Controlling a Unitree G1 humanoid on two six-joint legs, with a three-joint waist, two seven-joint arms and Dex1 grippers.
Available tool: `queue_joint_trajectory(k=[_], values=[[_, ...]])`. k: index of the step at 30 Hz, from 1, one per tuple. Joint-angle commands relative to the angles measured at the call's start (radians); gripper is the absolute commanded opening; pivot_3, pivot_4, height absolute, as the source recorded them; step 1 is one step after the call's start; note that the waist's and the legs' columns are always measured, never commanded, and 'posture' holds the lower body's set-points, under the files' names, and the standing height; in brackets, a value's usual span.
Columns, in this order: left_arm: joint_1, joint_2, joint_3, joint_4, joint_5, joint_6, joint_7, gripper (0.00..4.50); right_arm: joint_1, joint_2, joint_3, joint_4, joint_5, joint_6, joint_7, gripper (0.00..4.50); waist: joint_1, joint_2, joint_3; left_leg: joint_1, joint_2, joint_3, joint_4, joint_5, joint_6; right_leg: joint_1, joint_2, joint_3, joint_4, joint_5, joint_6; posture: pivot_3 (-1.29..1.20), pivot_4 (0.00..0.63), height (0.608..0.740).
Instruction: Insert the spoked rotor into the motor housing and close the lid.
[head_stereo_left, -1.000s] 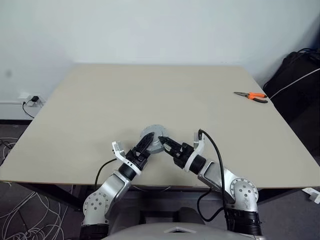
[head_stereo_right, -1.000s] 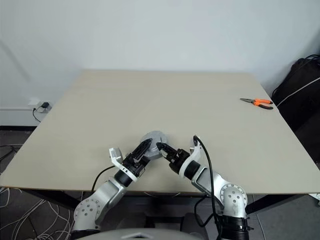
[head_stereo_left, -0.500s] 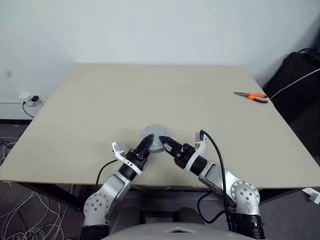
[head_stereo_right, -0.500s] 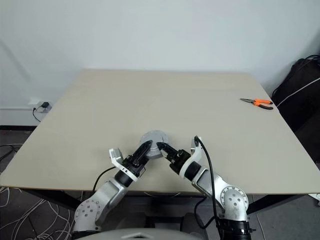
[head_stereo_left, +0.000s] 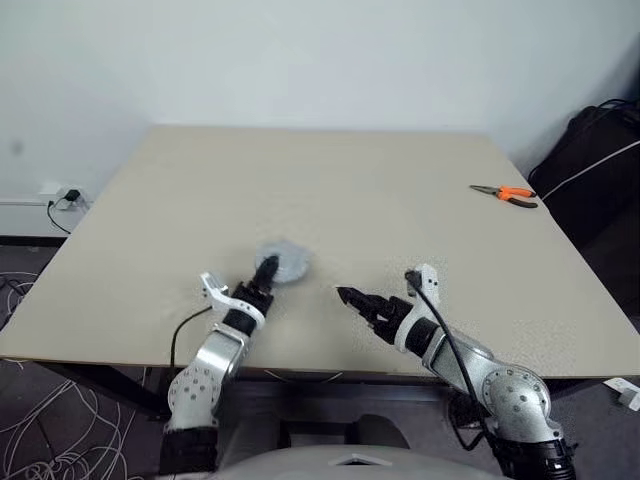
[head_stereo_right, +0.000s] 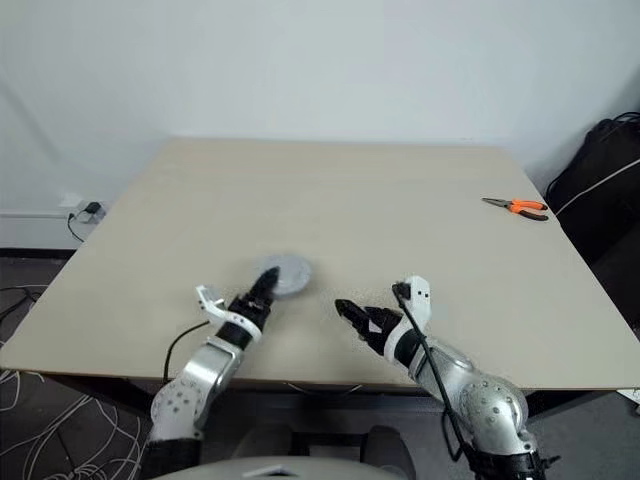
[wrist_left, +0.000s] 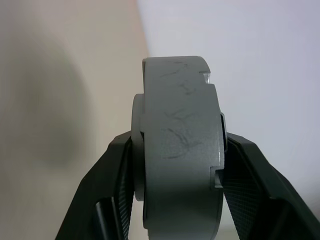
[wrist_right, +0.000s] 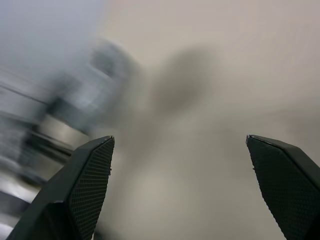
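Motor housing (wrist_left: 180, 150) clamped edge-on, left end effector (head_stereo_left: 266, 270)

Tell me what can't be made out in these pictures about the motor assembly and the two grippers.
- Grey motor assembly: rotor and windings inside hidden by its casing, head views and left wrist view.
- Left gripper holds the assembly's edge; its contact face is hidden, left wrist view.
- Blurred object beside the open right gripper: unidentifiable, right wrist view.
- Orange-handled pliers: too small for detail.

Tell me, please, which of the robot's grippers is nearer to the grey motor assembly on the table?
Left. The left gripper is clamped on the grey motor assembly, one finger on each face. The right gripper stands open, off to the assembly's right, clear of it.
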Motion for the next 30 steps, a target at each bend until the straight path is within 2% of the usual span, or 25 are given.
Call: queue_joint_trajectory(k=[1,3,7,14,22,30], values=[[-0.093,-0.075,0.042,0.025,0.02,-0.057,-0.005,2.12,0.014,-0.045,0.097,-0.049,-0.265,-0.153,0.074,4.5,0.003,0.0,0.0,0.0,0.0,0.0,0.0,0.0,0.0,0.0,0.0,0.001,0.0,0.0,0.0,0.0,0.0,0.74],[-0.152,-0.075,0.08,0.088,0.035,-0.09,0.006,2.12,0.033,-0.075,0.157,-0.037,-0.416,-0.251,0.108,4.5,0.006,-0.002,0.001,0.0,0.0,0.001,0.001,0.0,0.001,0.0,0.001,0.001,0.0,0.0,0.0,0.0,0.0,0.74],[-0.283,-0.071,0.148,0.249,0.066,-0.15,0.009,2.11,0.07,-0.07,0.186,-0.011,-0.571,-0.412,0.167,4.5,0.015,-0.006,0.004,-0.002,0.001,0.0,0.007,0.0,0.001,0.002,0.003,0.001,0.0,0.002,0.004,0.0,0.0,0.74],[-0.516,-0.032,0.248,0.52,0.146,-0.185,-0.044,2.11,0.105,-0.055,0.197,0.09,-0.888,-0.658,0.114,4.5,0.019,-0.015,0.009,0.0,0.0,0.0,0.013,-0.003,-0.001,0.008,0.001,0.0,-0.002,0.006,0.01,0.0,0.0,0.74],[-0.7,0.012,0.345,0.801,0.249,-0.248,-0.031,2.11,0.149,0.038,0.13,0.139,-0.896,-0.658,0.123,4.5,0.013,-0.015,0.009,-0.001,0.0,0.0,0.01,0.002,-0.002,0.01,0.003,0.001,-0.001,0.006,0.009,0.0,0.0,0.74],[-0.751,0.017,0.392,0.967,0.361,-0.27,0.087,2.11,0.16,0.073,0.103,0.129,-0.919,-0.623,0.136,4.5,0.013,-0.016,0.009,0.0,0.0,0.0,0.01,-0.001,0.0,0.008,0.002,0.001,-0.001,0.006,0.009,0.0,0.0,0.74]])
